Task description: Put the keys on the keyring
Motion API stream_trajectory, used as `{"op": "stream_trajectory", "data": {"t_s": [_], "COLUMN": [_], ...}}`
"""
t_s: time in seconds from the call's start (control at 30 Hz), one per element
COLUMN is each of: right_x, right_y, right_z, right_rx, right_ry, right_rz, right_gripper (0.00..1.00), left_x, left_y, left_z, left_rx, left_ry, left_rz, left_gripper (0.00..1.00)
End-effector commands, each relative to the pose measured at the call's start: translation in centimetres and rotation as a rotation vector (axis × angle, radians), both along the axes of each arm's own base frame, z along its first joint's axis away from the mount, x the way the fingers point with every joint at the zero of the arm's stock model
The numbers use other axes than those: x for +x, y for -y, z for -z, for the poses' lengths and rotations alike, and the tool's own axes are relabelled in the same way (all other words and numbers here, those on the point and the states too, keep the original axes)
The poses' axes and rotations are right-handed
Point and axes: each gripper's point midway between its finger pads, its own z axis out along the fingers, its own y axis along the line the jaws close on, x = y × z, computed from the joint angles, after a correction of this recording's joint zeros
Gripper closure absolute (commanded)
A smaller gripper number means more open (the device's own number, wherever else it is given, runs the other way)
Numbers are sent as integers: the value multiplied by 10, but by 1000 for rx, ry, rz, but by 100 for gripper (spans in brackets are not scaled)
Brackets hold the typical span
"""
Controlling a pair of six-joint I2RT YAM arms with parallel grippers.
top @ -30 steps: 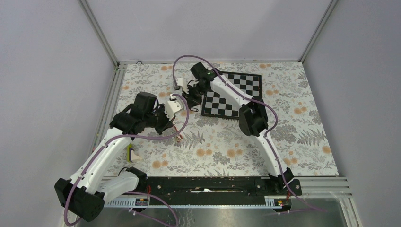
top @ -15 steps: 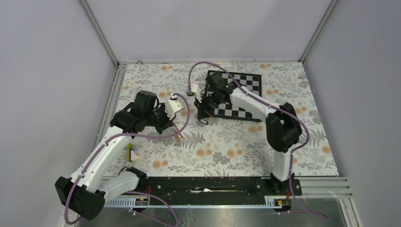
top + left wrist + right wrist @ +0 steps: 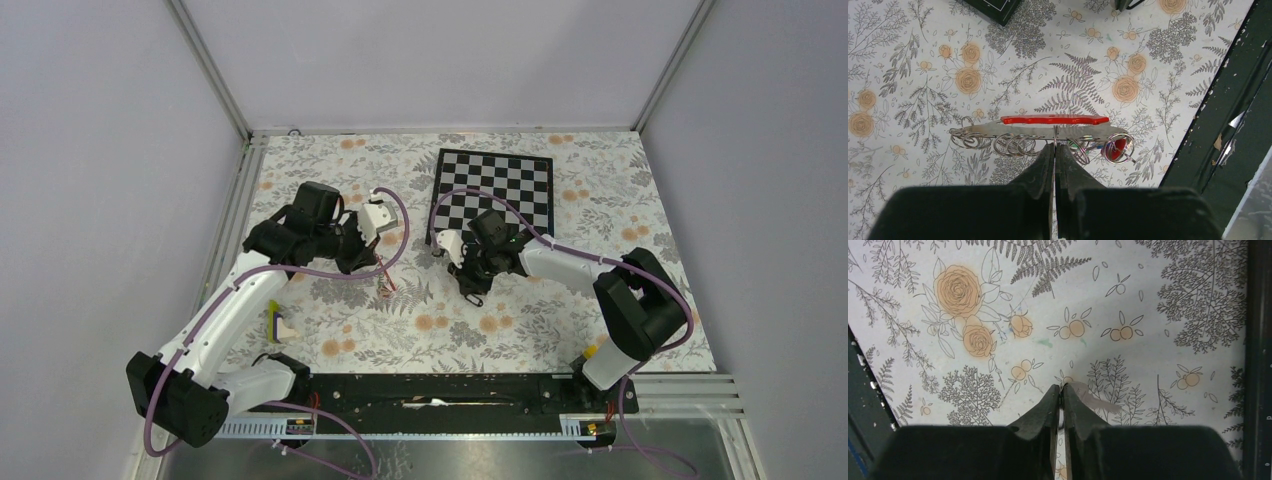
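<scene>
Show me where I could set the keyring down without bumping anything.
Freest: the floral tabletop near the front rail, between the yellow-and-white block and the right arm's base; also the strip right of the checkerboard. Crowded: mid-table, where the left gripper, pinching the keyring, sits close to the right gripper.

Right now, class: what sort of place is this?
Probably a robotics test cell: grey enclosing walls, a black-and-white checkerboard panel, two white robot arms bolted to a floral-patterned table.
</scene>
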Motion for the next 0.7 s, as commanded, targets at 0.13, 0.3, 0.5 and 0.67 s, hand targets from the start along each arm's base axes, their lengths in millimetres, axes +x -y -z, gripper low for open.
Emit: {"op": "stream_trajectory", "data": {"t_s": [0.13,0.3,0.5,0.67], "right_x": [17,20,18,17], "right_y": [-5,-5,-9,-10], "right_z": [-9,-13,-10,-4], "right_rx": [2,-3,-4,-14], "right_ry": [78,85,54,64], "right_rz": [16,16,-6,-95], "right_gripper": [78,72,60,56], "left_x": [8,6,6,6], "left_y": [11,10,11,11], "left_z": [-27,-28,-25,-25], "left_rx": [-75,-77,-76,-76], "left_ry": [66,76,66,65], "left_rz": [19,20,26,27], "left_gripper": [100,100,100,100]}}
